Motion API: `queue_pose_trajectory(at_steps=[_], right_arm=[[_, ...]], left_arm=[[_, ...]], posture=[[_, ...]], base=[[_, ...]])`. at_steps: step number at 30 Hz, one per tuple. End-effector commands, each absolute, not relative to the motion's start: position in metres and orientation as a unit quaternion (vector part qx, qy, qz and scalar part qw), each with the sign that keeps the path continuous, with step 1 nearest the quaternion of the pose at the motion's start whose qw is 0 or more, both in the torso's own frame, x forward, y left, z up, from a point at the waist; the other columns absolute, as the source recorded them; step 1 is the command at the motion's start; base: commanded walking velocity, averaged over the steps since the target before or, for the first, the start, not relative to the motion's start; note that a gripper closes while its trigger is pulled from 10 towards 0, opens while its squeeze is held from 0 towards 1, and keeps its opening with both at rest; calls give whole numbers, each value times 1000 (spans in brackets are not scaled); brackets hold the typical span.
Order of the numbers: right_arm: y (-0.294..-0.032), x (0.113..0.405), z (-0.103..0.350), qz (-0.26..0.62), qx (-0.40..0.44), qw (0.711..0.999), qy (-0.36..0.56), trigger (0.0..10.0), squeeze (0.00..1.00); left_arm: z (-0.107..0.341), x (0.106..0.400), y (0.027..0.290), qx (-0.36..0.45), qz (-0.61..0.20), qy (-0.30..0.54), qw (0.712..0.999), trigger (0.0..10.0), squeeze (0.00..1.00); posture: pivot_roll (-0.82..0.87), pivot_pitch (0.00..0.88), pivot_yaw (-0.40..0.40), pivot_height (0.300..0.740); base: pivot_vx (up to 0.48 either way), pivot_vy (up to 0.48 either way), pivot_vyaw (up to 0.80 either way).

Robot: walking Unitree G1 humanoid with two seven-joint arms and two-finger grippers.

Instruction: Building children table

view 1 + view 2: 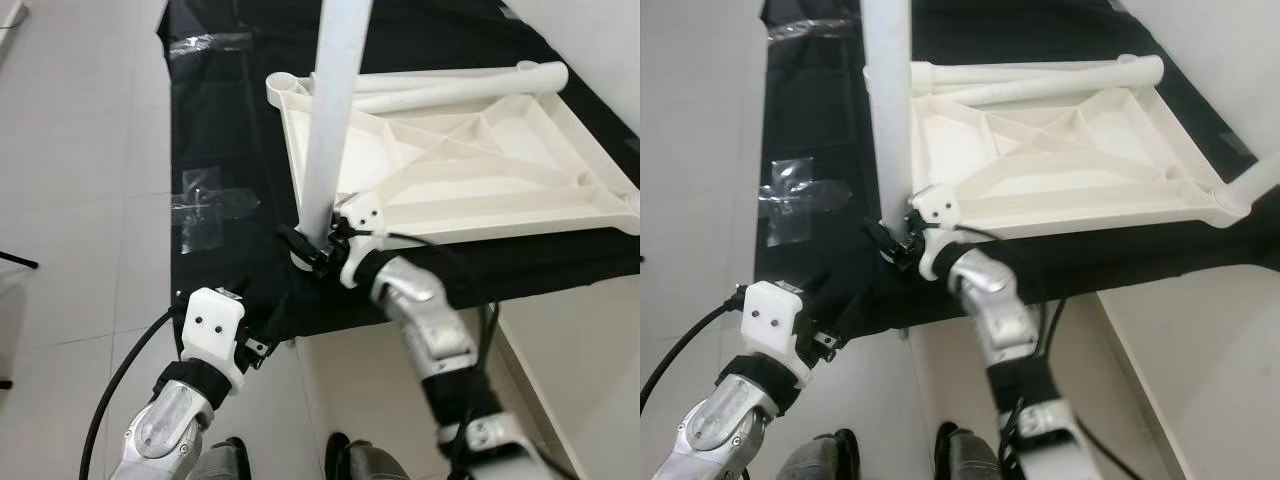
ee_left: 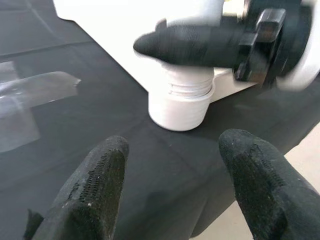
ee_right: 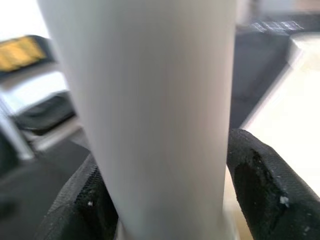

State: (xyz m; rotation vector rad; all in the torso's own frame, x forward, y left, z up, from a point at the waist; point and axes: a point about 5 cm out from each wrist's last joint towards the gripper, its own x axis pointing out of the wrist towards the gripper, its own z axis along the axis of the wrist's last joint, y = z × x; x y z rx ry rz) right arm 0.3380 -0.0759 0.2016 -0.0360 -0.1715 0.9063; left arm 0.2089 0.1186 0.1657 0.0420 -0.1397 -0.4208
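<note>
White plastic everywhere, so I'm guessing we're mid leg-fitting. The upside-down white plastic ribbed tabletop [image 1: 470, 170] is lying on the black cloth [image 1: 220, 130], and the right gripper [image 1: 322, 240] is clamping a tall white plastic tube leg [image 1: 335, 110] upright at the corner socket [image 2: 181, 106], at about 7 o'clock on the tabletop. Its fingers are hugging the leg on both sides. The left gripper [image 2: 177, 180] is hanging spread wide, holding nothing, near the socket. Next I'm probably twisting the leg home, keeping it vertical.
</note>
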Motion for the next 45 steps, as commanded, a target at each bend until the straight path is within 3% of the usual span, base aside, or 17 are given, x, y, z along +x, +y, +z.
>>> queue_pose_trajectory(at_steps=[1,8,17,20,22,27,40,41,42,45], right_arm=[[-76,335,200,464,-4,881,-89,10000,0],[-95,350,222,580,-51,809,-76,10000,0],[-91,366,241,618,-41,781,-78,10000,0],[-79,367,243,661,-38,747,-70,10000,0],[-79,367,243,661,-38,747,-70,10000,0],[-69,361,250,738,-17,671,-62,10000,0],[-63,362,282,771,-42,626,-107,10000,0],[-62,362,285,772,-46,625,-112,5451,0],[-61,362,289,771,-50,623,-120,0,0],[-61,362,296,770,-56,621,-133,0,0]], left_arm=[[159,207,118,18,-211,-52,976,10000,0],[161,206,117,17,-211,-53,976,10000,0],[164,202,115,18,-210,-55,976,10000,0],[166,196,117,24,-206,-52,977,10000,0],[166,196,117,24,-206,-52,977,10000,0],[178,181,126,22,-192,-47,980,10000,0],[194,163,140,57,-176,-38,982,10000,0],[195,161,141,59,-175,-34,982,10000,0],[197,160,142,60,-174,-33,982,10000,0],[199,158,143,64,-174,-29,982,10000,0]], posture=[[118,266,-100,740],[129,279,-96,740],[168,312,-105,740],[218,359,-108,740],[218,359,-108,740],[276,445,-96,740],[365,530,-64,740],[375,535,-59,740],[384,538,-55,740],[387,536,-53,740]], base=[[0,0,0],[0,0,0],[0,0,0],[0,0,0],[0,0,0],[0,0,0],[0,0,0],[0,0,0],[0,0,0],[0,0,0]])
